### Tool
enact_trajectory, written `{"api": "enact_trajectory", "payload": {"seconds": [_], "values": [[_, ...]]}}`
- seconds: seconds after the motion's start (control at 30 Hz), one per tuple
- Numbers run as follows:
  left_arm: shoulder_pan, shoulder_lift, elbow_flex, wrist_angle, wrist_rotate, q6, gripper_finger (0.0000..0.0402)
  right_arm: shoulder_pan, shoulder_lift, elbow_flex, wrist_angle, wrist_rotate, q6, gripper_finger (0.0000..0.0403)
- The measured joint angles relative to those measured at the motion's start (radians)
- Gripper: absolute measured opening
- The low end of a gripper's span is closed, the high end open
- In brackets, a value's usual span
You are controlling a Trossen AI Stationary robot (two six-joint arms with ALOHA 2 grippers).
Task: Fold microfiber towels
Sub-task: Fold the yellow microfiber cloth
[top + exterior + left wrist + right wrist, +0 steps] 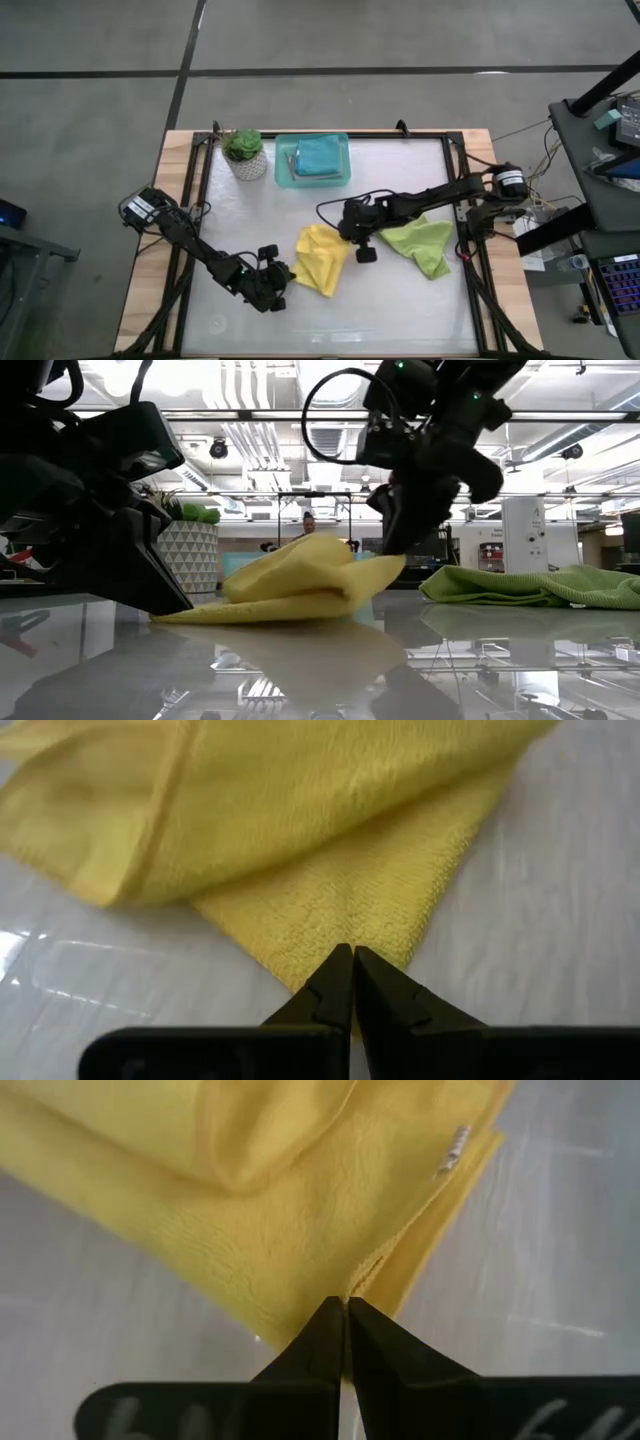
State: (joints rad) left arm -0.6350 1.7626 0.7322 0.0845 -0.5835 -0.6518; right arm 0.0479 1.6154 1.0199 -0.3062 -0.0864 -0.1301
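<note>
Pinching the yellow towel (322,259) at two corners, I hold it between both arms near the middle of the desk (400,310). My left gripper (352,982) is pressed together on the corner at the towel's seven o'clock side, and the left wrist view shows the fingertips meeting right at the cloth's edge. My right gripper (346,1325) is pressed together on the corner at its three o'clock side, biting the layered hem beside the small white tag (455,1148). In the low view the right-hand corner is lifted a little off the surface while the rest lies crumpled and partly doubled over.

To do this fold well, I judge I should lift both corners evenly, so the cloth hangs flat and the bunched middle shakes out, then carry them together across to the far edge. Both bites are shallow, only at the very tip, so I should move slowly; a jerk could let a corner slip free. I should lay the edge down square on the one beneath it before letting go.

The lime green towel (423,245) lies rumpled just beyond my right gripper, at three o'clock from the yellow one, unfolded. A teal-blue towel (320,155) sits folded in the teal tray (284,165) at twelve o'clock, next to a potted plant (244,153).
</note>
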Motion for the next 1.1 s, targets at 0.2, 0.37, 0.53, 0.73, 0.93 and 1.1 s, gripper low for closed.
{"api": "enact_trajectory", "payload": {"seconds": [0.2,0.37,0.53,0.73,0.93,1.1], "values": [[0.000,0.000,-0.002,0.005,0.001,0.001,0.0001,0.003,0.000,-0.014,-0.039,0.007,-0.054,0.0009],[0.001,0.000,-0.002,0.007,0.001,0.002,0.0001,0.002,0.023,-0.019,-0.027,0.008,-0.019,0.0009],[0.001,0.000,-0.002,0.011,0.002,0.003,0.0001,0.000,0.021,-0.021,-0.036,0.009,-0.001,0.0032],[0.001,0.000,-0.002,0.011,0.002,0.004,0.0001,-0.006,0.017,-0.017,-0.043,0.011,0.007,0.0092],[0.001,-0.009,-0.002,0.010,0.011,0.025,0.0001,-0.010,-0.015,-0.011,-0.062,0.010,0.069,0.0142],[0.001,-0.017,-0.003,0.006,0.017,0.030,0.0001,0.010,-0.032,-0.011,-0.021,0.007,0.142,0.0156]]}}
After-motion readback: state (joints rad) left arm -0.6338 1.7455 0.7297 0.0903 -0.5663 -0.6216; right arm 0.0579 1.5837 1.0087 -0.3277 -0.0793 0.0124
